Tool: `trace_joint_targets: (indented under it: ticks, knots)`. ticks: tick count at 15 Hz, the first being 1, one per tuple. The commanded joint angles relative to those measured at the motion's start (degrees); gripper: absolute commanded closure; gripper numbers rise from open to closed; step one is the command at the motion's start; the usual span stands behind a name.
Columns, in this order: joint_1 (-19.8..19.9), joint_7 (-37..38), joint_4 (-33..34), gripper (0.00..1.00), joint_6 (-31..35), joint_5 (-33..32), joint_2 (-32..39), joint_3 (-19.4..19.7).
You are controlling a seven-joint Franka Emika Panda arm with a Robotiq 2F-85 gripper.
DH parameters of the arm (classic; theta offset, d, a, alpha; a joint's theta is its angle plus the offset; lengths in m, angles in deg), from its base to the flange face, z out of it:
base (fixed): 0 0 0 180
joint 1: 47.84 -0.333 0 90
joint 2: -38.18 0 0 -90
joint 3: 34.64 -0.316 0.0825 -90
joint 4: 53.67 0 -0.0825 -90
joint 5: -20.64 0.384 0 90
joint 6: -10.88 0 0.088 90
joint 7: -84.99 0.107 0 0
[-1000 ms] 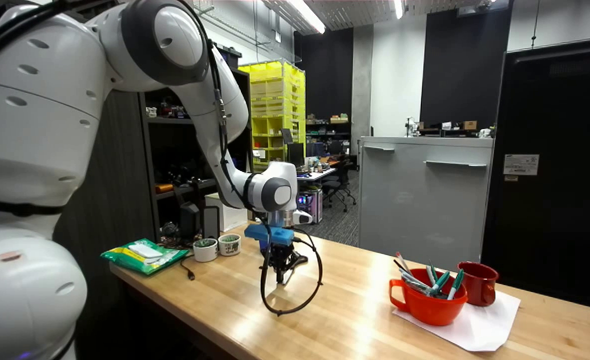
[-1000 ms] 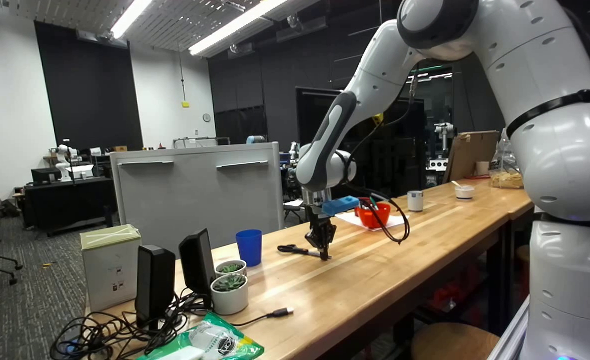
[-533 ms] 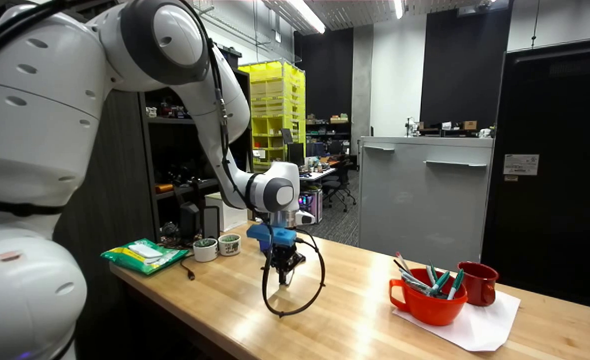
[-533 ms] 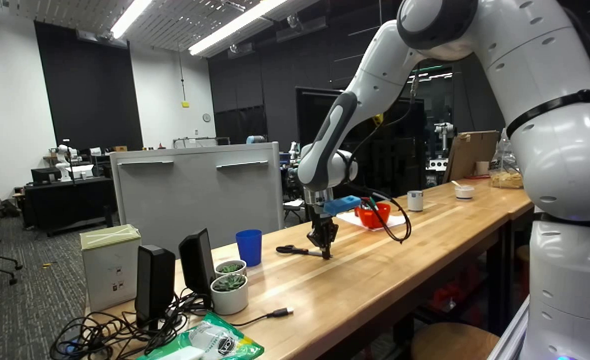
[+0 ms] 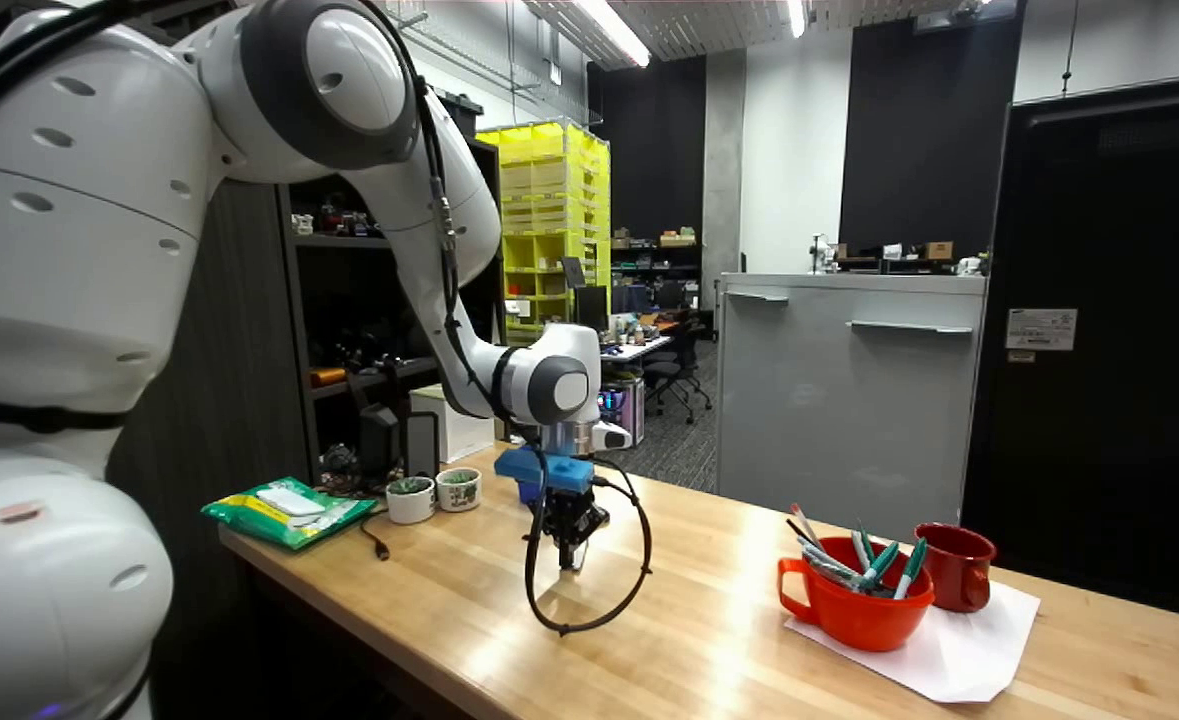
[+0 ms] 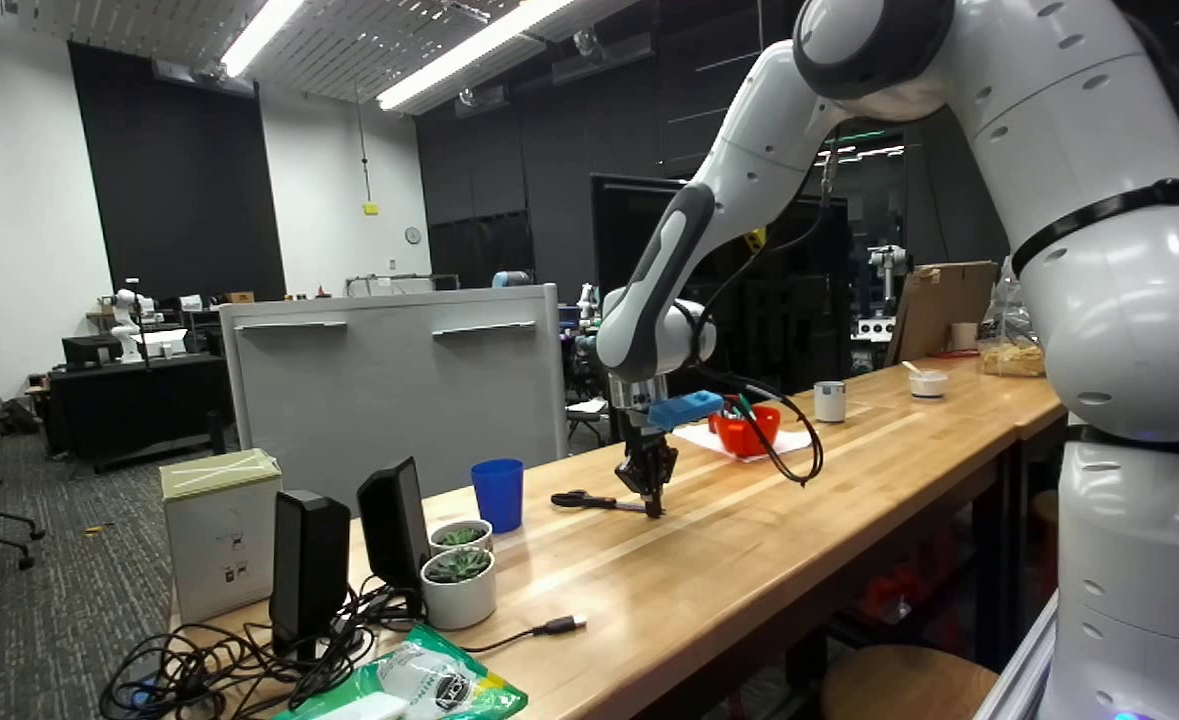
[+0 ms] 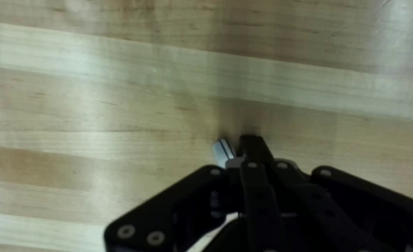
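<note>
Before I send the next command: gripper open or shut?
Shut: in the wrist view the gripper shows no gap between its fingers. Whether it pinches the scissors, cannot tell.

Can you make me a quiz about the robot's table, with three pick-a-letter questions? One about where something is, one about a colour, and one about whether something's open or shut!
1. Where are the scissors?
A) inside a mug
B) on the table
C) on the floor

2. What colour is the cup near the plant pots?
A) yellow
B) pink
C) blue

3. How is the robot's pincer?
A) shut
B) spread wide
C) squeezing a mug

Right letters:
1: B, because an exterior view shows them lying on the wooden top, by the pincer.
2: C, because its outside is plainly blue in an exterior view.
3: A, because the wrist view shows its two sides close together.
</note>
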Motion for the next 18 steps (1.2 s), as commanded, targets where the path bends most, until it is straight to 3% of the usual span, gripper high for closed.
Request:
trace_joint_targets:
  ticks: [1,6,7,9,13,18]
  knots:
    - [-0.5,1.4,-0.3,0.7,-1.0,-1.5,-0.8,0.0]
    - [-2.1,0.9,-2.0,0.38,0.0,-2.9,-2.0,-1.6]
    - [-2.5,0.8,-2.1,0.82,-0.1,-3.2,-1.9,-2.0]
    - [-3.2,0.7,-2.2,0.76,0.0,-3.7,-1.9,-2.5]
    - [-3.5,0.4,-2.3,1.0,-0.1,-3.3,-2.2,-3.1]
    - [-3.0,0.4,-2.7,1.0,0.0,-3.3,-2.7,-2.6]
